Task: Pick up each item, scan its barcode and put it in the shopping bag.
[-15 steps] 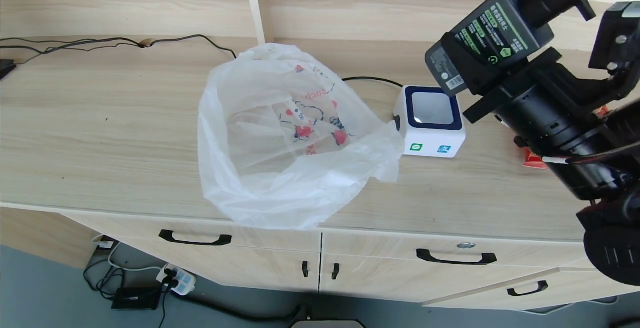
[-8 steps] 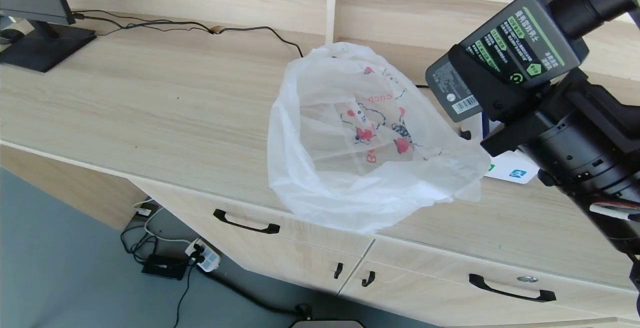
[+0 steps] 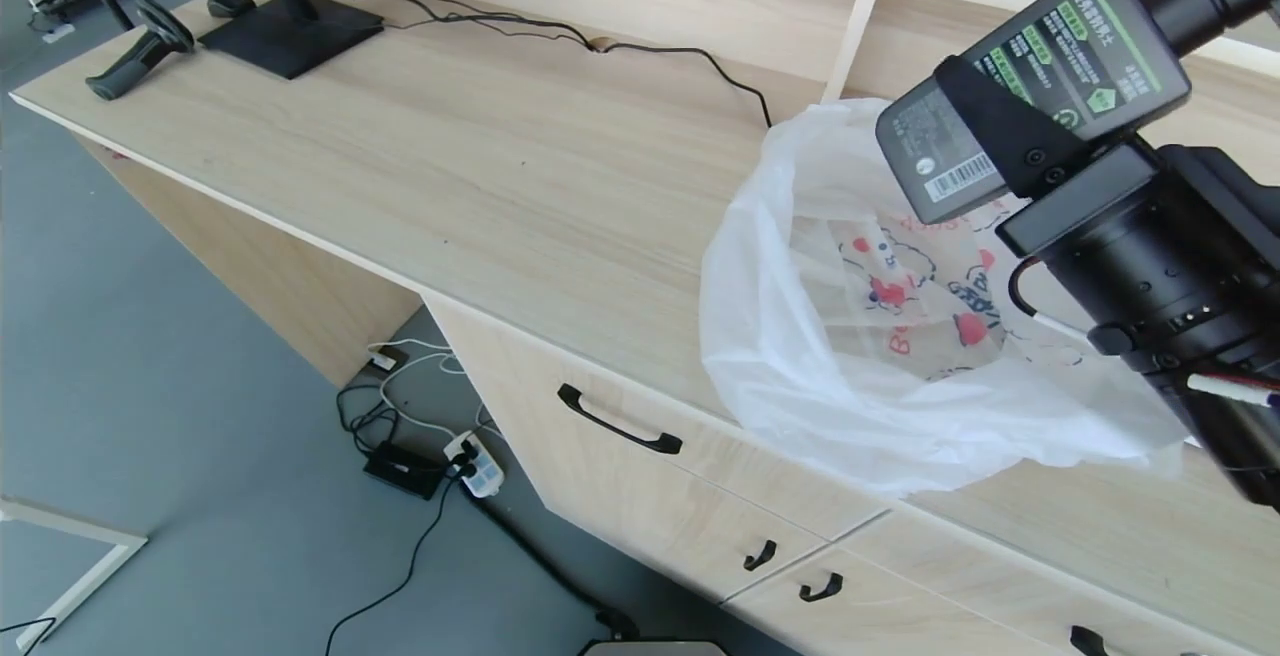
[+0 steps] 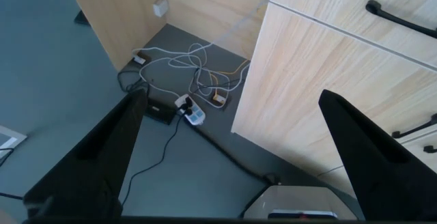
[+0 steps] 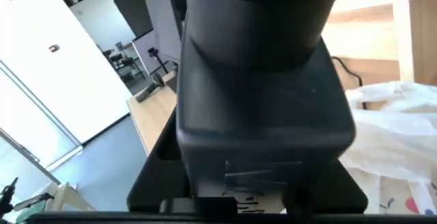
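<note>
1. The wooden counter (image 3: 450, 166) runs across the head view, with drawers below its front edge.
2. The shopping bag (image 3: 850, 376), thin and white with red print, stands open near the counter's front edge, its mouth facing up.
3. The right arm (image 3: 1150, 266) comes in from the right side, its forearm slanting up over the bag.
4. The right gripper (image 3: 1030, 126) is clamped across a dark grey bottle (image 3: 1060, 56). The bottle is tilted, cap up and away, barcode end lowest, held over the bag's far rim.
5. The left gripper (image 4: 232, 98) hangs low beside the cabinet, its fingers spread wide with nothing between them, pointing at the floor.
6. A monitor stand (image 3: 290, 36) sits at the counter's far left end.
7. A handheld scanner (image 3: 135, 56) lies just beside it.
8. A power strip (image 4: 191, 113) rests on the floor.
</note>
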### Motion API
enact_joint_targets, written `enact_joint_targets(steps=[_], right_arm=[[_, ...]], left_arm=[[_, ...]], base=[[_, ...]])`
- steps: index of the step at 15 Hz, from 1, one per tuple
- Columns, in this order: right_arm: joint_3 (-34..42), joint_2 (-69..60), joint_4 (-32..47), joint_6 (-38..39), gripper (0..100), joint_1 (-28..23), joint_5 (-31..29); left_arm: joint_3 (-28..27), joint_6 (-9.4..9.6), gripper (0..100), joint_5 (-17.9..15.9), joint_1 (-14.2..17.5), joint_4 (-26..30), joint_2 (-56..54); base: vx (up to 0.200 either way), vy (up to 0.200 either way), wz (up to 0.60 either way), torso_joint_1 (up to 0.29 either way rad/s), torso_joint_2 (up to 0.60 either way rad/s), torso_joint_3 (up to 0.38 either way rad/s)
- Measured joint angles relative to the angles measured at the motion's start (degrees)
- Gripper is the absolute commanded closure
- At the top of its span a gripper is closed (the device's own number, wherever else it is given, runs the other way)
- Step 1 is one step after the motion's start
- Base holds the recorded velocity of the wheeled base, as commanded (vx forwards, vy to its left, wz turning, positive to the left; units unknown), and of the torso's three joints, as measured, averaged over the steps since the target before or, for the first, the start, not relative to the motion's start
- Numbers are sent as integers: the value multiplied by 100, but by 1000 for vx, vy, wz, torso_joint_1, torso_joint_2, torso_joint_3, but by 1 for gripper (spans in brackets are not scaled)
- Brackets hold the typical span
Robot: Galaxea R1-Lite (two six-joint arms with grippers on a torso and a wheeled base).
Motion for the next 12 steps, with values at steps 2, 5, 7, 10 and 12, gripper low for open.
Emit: enact_joint_targets(steps=[2, 5, 7, 10, 12], right_arm=[[-154, -100, 457, 358, 100, -216, -98], [-254, -345, 1349, 1026, 100, -599, -185], [-24, -463, 1571, 1213, 100, -734, -101], [367, -494, 1815, 1484, 100, -778, -40], [436, -485, 2138, 1870, 100, -752, -27]], left_arm=[[0, 1, 0, 0, 4, 1, 0], [0, 1, 0, 0, 1, -2, 0], [0, 1, 0, 2, 0, -5, 0], [0, 6, 0, 0, 4, -7, 0], [0, 9, 0, 0, 4, -5, 0]], base=[[0, 0, 0, 0, 0, 0], [0, 0, 0, 0, 0, 0], [0, 0, 0, 0, 0, 0], [0, 0, 0, 0, 0, 0], [0, 0, 0, 0, 0, 0]])
